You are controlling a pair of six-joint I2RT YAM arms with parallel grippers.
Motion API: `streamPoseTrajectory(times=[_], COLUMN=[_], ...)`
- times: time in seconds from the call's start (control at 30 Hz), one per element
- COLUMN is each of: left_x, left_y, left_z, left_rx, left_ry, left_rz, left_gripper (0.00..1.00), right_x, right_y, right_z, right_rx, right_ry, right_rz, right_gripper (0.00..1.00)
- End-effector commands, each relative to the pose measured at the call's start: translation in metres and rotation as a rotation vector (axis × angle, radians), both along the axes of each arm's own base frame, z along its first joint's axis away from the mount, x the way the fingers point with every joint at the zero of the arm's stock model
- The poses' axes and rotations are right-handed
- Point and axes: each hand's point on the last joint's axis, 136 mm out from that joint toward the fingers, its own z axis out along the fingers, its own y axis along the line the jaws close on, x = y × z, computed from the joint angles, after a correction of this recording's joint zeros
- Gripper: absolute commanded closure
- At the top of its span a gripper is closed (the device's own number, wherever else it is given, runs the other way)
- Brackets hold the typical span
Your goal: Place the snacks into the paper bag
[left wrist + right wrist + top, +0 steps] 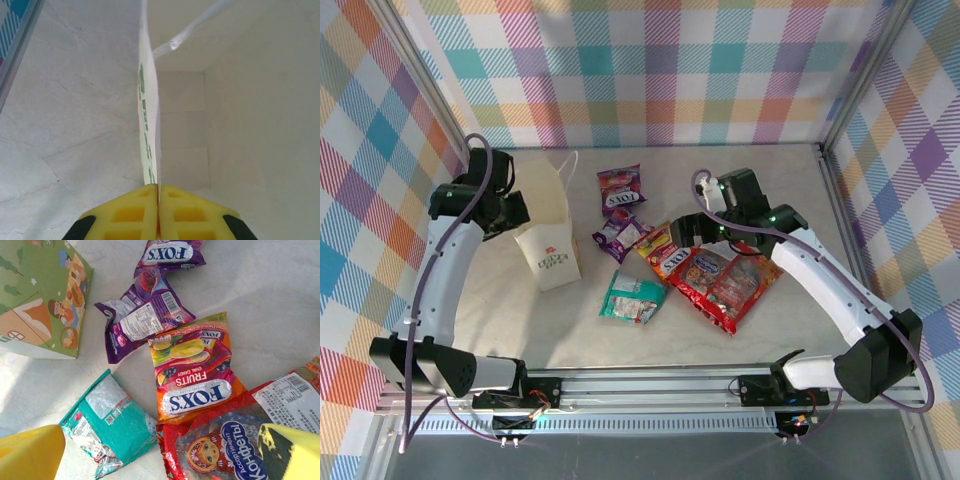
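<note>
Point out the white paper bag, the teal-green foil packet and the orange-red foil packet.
white paper bag (552, 262): top external view, logo side wall.
teal-green foil packet (122, 432): right wrist view, teal middle.
orange-red foil packet (195, 371): right wrist view, printed centre.

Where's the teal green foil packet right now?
Top view: teal-green foil packet lies mid-table, between the white paper bag and the large red foil packet.

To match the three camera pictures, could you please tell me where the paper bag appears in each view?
Top external: the paper bag stands upright, left of centre.
Left wrist: its thin wall runs up the middle, pinched in the shut left claw; its inside lies to the right.
Right wrist: its green printed side sits in the upper left corner.
Shared landmark: the pale marbled table.
</note>
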Motion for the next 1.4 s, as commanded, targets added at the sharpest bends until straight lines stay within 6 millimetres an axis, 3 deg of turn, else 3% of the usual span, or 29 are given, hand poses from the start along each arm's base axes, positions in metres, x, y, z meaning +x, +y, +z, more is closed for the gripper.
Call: streamPoseTrajectory(times=[0.0,0.4,0.57,0.9,1.17,1.27,1.37], left_x=[0.007,0.014,0.010,0.002,-0.006,-0.010,-0.008], left_y=[-0.005,-0.028,-0.033,-0.024,-0.015,-0.009,-0.010], left_z=[-0.005,0.014,0.006,-0.009,-0.005,-0.003,-0.001], left_rx=[-0.021,-0.072,-0.093,-0.068,-0.025,0.000,-0.026], left_ry=[0.015,-0.024,0.036,0.088,0.105,0.114,0.096], left_rz=[-0.060,-0.258,-0.312,-0.303,-0.305,-0.307,-0.308], left_gripper=[0.92,0.92,0.92,0.88,0.82,0.67,0.64], right_x=[0.001,0.004,0.003,0.003,0.005,0.004,0.003], right_y=[-0.002,0.000,0.000,0.000,-0.002,0.000,0.000], right_z=[0.003,0.004,0.004,-0.001,-0.003,-0.003,-0.004], right_rx=[-0.012,-0.002,-0.005,-0.016,-0.029,-0.026,-0.029], right_ry=[0.009,0.011,0.013,0.022,0.017,0.021,0.022], right_rz=[-0.023,-0.041,-0.040,-0.043,-0.054,-0.052,-0.052], right_gripper=[0.01,0.01,0.01,0.01,0.01,0.01,0.01])
